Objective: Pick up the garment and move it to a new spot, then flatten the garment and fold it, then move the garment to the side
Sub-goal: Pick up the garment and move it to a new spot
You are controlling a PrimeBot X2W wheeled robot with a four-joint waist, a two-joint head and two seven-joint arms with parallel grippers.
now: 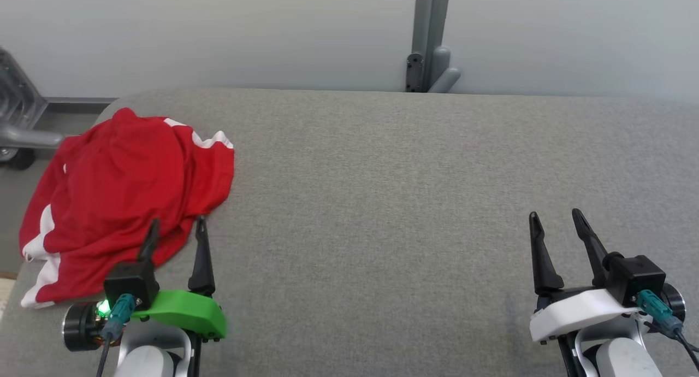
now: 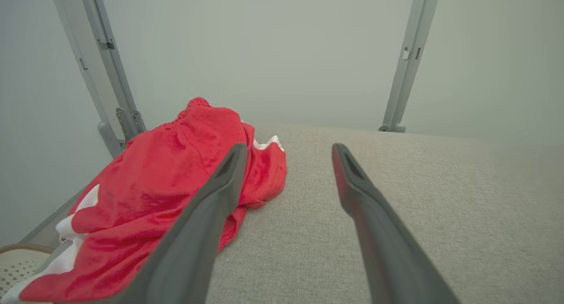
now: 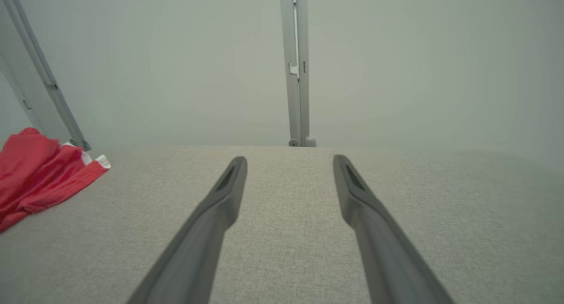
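The garment lies crumpled at the left end of the bench, one side spilling over the edge. My left gripper hangs at its near hem, fingers apart, not yet placed for the pick. The right gripper, also apart, idles well clear.

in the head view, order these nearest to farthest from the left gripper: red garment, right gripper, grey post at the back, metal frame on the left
1. Red garment, at the left gripper tips, on the left.
2. Metal frame, far left, beyond the garment.
3. Grey post at the back.
4. Right gripper, far right.
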